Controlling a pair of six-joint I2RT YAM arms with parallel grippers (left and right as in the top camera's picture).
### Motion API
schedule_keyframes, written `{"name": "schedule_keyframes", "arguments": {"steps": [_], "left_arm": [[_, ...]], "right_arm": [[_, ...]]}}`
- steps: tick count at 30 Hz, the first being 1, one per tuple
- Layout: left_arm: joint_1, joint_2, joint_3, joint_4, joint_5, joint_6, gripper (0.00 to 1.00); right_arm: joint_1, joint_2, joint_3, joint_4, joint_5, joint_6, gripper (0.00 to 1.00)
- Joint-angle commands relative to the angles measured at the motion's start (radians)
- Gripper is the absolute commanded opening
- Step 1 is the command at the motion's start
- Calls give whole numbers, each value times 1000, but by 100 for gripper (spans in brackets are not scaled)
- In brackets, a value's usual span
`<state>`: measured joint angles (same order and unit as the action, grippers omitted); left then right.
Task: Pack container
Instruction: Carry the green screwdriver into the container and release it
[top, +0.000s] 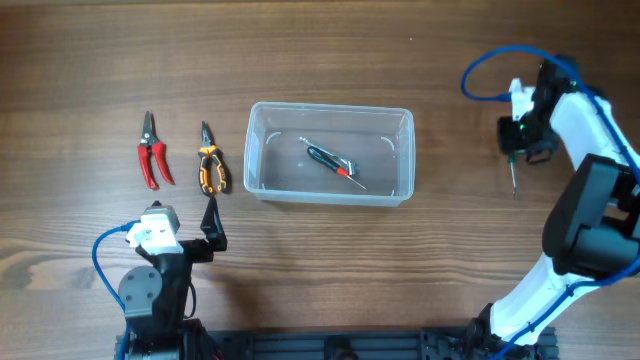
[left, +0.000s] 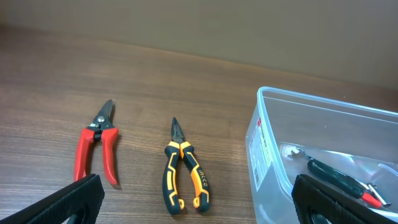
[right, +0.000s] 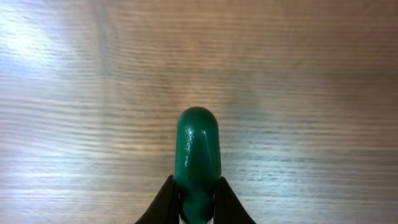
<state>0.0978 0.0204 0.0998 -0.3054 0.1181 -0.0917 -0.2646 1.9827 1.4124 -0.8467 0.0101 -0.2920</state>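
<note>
Black-and-white arms, blue cables

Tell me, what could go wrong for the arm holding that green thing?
The right gripper pinches the smooth, rounded green-handled tool with much of it sticking out, so it might slip or swivel in transit. Its thin shaft could also catch the wall of the container on the way in and nudge it aside.

Red-handled cutters, orange-and-black pliers, clear container, red-tipped dark tool, green screwdriver handle, brown wood-grain table
</note>
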Motion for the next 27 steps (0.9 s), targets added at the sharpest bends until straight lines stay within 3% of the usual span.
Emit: {"name": "schedule_keyframes", "arguments": {"steps": [1, 6, 12, 16, 19, 27], "left_arm": [[-4, -6, -6, 6, 12, -10, 100], [-4, -6, -7, 6, 12, -10, 100], [-4, -6, -6, 6, 12, -10, 100], [-4, -6, -7, 6, 12, -10, 100], [-4, -6, -6, 6, 12, -10, 100], [-4, -6, -6, 6, 12, -10, 100]], "right_arm": [[10, -105, 121, -42, -175, 32, 4], [103, -280, 185, -78, -303, 64, 4], [418, -395, 185, -89, -311, -56, 4], [669, -390, 184, -75, -298, -257, 4], [772, -367, 183, -56, -229, -345, 4], [799, -108, 182, -89, -160, -359, 4]]}}
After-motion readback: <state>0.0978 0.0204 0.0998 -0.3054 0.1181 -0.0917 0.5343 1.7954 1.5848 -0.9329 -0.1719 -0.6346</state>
